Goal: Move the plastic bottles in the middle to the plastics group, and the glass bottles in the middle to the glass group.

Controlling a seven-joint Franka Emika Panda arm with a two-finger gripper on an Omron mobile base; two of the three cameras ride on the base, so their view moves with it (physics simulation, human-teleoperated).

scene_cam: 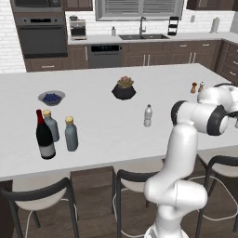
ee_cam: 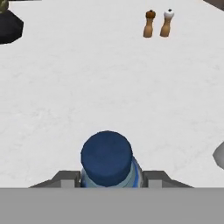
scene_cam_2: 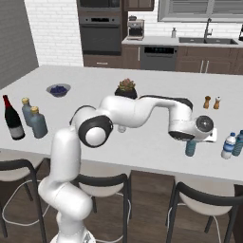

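Blue-capped plastic bottle pinched between fingers at neck, standing upright on white counter.

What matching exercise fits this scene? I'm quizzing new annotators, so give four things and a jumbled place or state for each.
Things:
1. small blue bottle
2. wine bottle
3. potted succulent
4. salt and pepper shakers

Places or states:
A. mid-counter, in a black pot
B. standing with two yellow-capped bottles
C. between the fingers of the tool
D. paired, brown and white tops

Pairs: 1-C, 2-B, 3-A, 4-D
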